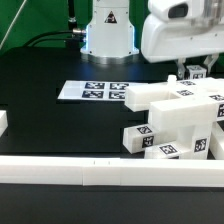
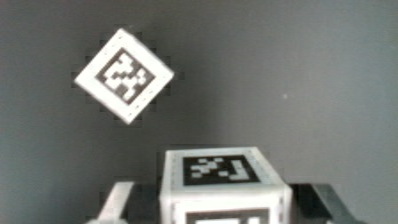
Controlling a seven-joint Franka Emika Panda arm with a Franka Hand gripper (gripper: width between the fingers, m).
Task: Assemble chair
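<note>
The white chair parts [image 1: 178, 118] lie heaped at the exterior view's right, and all of them carry black-and-white tags. A tagged piece [image 1: 137, 139] sits at the heap's left foot. My gripper [image 1: 191, 72] hangs behind the heap. In the wrist view the gripper [image 2: 219, 200] has a white tagged block [image 2: 217, 172] between its fingers [image 2: 118, 200], which stand against the block's two sides. A separate white piece with a diamond-turned tag [image 2: 125, 76] shows on the dark surface beyond it.
The marker board [image 1: 95, 92] lies flat on the black table in front of the robot base [image 1: 108, 35]. A long low white rail [image 1: 100, 172] runs along the near edge. Another white rail end [image 1: 3, 122] shows at the exterior view's left.
</note>
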